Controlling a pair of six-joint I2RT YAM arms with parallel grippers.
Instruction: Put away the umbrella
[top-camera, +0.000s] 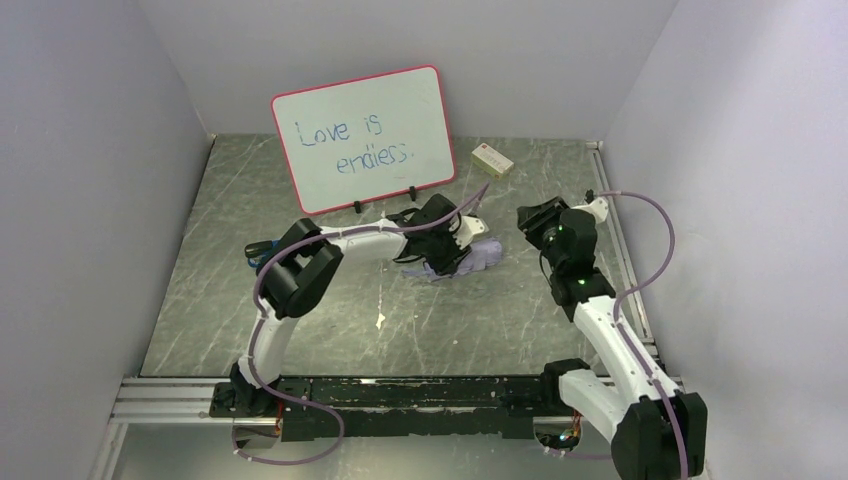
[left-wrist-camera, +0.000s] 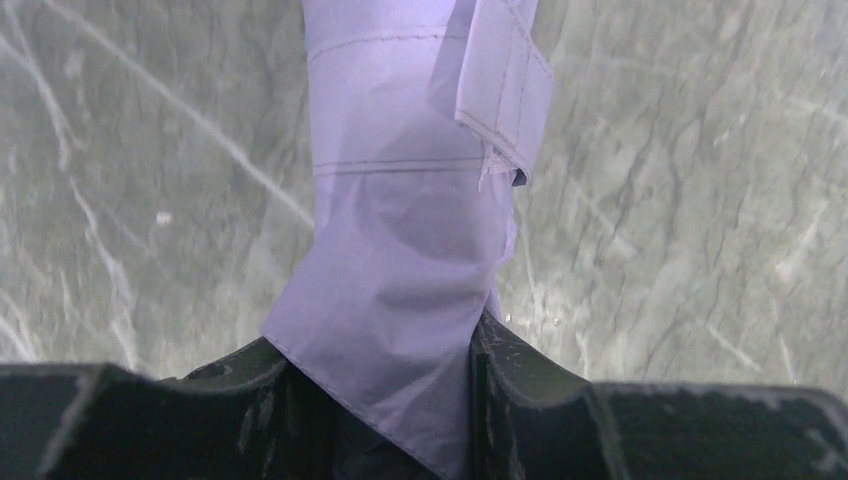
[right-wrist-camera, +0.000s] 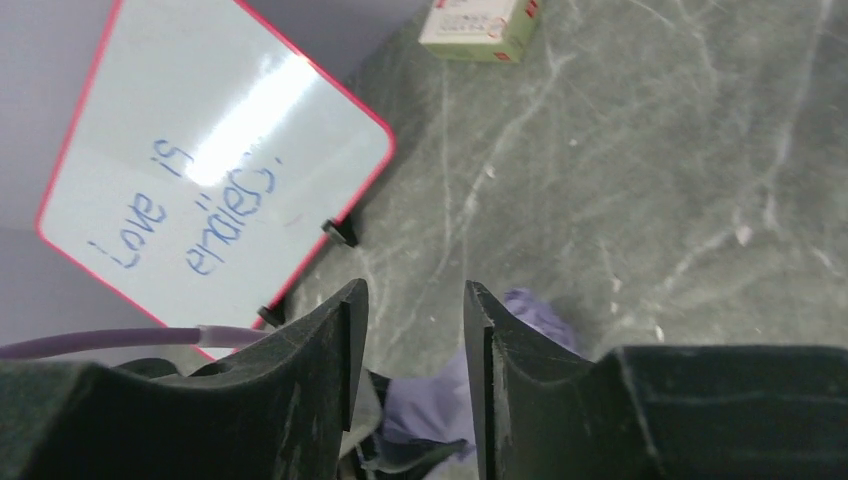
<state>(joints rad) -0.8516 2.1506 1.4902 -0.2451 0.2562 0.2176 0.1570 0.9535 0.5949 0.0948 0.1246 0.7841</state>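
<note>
Your left tool (left-wrist-camera: 400, 370) is pinching a fold of the umbrella (left-wrist-camera: 400, 230), with the fabric strap (left-wrist-camera: 505, 90) showing just beyond the pinch. The umbrella is lying crumpled on the tabletop (top-camera: 300, 320), just in front of the whiteboard (top-camera: 365, 135). Your right tool (right-wrist-camera: 415, 340) is hovering near it, fingers slightly spread and gripping nothing. A small box (top-camera: 492, 160) is sitting farther back.

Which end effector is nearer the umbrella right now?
Left. The left end effector is shut on the umbrella fabric; the right end effector hangs apart from it, off to its right, open and empty.
</note>
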